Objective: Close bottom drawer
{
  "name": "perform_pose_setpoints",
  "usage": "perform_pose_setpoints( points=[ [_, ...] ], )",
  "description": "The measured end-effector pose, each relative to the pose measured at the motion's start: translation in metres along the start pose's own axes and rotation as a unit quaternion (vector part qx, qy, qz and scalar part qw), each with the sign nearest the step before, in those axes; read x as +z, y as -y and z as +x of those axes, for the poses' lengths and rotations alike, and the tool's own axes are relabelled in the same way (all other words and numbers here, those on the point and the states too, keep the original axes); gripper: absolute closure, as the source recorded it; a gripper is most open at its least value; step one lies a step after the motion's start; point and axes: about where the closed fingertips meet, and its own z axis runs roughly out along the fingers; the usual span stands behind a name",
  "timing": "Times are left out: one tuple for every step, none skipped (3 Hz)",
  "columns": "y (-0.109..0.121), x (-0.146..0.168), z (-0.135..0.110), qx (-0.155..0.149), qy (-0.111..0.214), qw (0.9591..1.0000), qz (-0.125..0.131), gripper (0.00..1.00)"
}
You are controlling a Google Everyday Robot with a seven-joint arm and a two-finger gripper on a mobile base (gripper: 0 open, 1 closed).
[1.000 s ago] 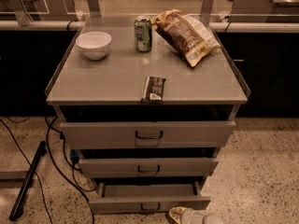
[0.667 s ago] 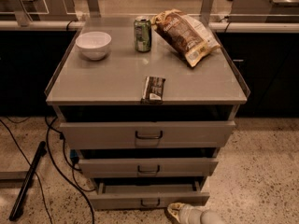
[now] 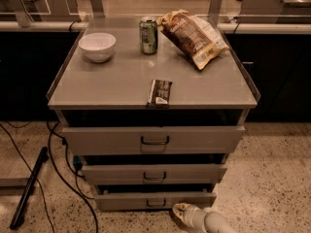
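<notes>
Three grey metal drawers of the cabinet all stand pulled out. The bottom drawer, narrowest grey front w/ small dark loop handle, sits open near the floor. Pale tube-shaped gripper is low, just right of that handle, by the drawer front; open or closed: can't tell.

Single camera, high in front, tilted down at table top and its front, mid-range; gripper at near bottom edge beside bottom drawer.
</notes>
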Motion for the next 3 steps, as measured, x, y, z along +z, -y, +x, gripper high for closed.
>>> perform_pose_setpoints(
  points=[
    [0.014,0.003,-0.012,-0.019,0.0,0.9998,0.01,1.0],
    [0.023,0.005,-0.023,-0.034,0.001,0.9993,0.014,1.0],
    [0.024,0.005,-0.027,-0.041,-0.001,0.9991,0.011,1.0]
  ],
)
